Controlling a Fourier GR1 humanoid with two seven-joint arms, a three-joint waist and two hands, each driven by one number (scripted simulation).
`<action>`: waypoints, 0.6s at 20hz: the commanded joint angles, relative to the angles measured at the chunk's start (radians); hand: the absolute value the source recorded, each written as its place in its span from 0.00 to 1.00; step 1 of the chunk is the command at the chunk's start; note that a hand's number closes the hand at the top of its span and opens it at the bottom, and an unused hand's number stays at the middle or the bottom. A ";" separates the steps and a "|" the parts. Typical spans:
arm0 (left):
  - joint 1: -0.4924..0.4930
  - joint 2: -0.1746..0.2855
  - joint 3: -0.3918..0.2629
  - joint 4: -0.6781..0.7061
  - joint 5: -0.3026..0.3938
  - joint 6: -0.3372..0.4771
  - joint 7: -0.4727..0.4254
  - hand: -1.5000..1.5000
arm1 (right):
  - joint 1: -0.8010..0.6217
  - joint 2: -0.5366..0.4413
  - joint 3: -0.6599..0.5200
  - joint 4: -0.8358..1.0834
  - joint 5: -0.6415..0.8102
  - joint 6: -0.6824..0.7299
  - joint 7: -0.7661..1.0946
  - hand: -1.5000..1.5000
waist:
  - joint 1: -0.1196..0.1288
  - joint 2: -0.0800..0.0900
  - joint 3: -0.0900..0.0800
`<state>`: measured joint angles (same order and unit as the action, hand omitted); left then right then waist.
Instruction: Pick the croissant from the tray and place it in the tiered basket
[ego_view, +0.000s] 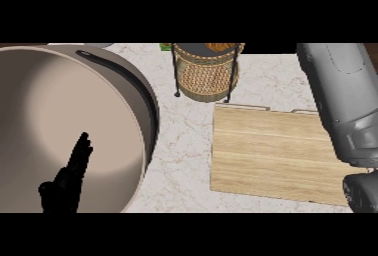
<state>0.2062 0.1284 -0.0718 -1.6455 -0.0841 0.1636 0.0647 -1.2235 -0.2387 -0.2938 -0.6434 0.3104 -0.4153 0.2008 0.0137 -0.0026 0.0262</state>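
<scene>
The wooden tray (269, 152) lies flat on the counter at centre right, and its visible surface carries nothing. Behind it, at the upper edge, stands the wicker tiered basket (207, 75) in its black wire frame. In the basket's top tier shows a brown-orange piece that looks like the croissant (219, 47), mostly cut off by the view's edge. My right forearm (343, 100) runs up the right side past the tray, and its hand is out of view beyond the top. My left hand (70, 175) rests open at lower left, fingers up.
A large beige round basin (136, 90) with a dark strip on its outer side fills the left half, and my left hand shows in front of it. A small green thing (165, 46) peeks out left of the basket. Marble counter (181, 150) runs between basin and tray.
</scene>
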 joint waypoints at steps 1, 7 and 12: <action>-0.033 -0.061 -0.021 0.123 -0.010 0.028 0.002 0.50 | 0.052 -0.077 -0.061 -0.021 -0.032 -0.029 0.006 0.00 | -0.032 0.006 -0.027; 0.012 -0.044 0.002 0.090 -0.014 0.015 -0.007 0.50 | 0.186 -0.267 -0.145 -0.106 -0.124 0.147 0.023 0.00 | -0.050 -0.002 -0.026; 0.019 -0.083 -0.014 0.097 -0.027 0.036 -0.001 0.50 | 0.327 -0.419 -0.213 -0.150 -0.212 0.354 -0.007 0.00 | -0.066 -0.003 -0.026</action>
<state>0.2555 0.1129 -0.0444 -1.6649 -0.1002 0.1737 0.0516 -0.9868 -0.5661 -0.4670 -0.7577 0.1509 -0.1806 0.2017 -0.0352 -0.0186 0.0240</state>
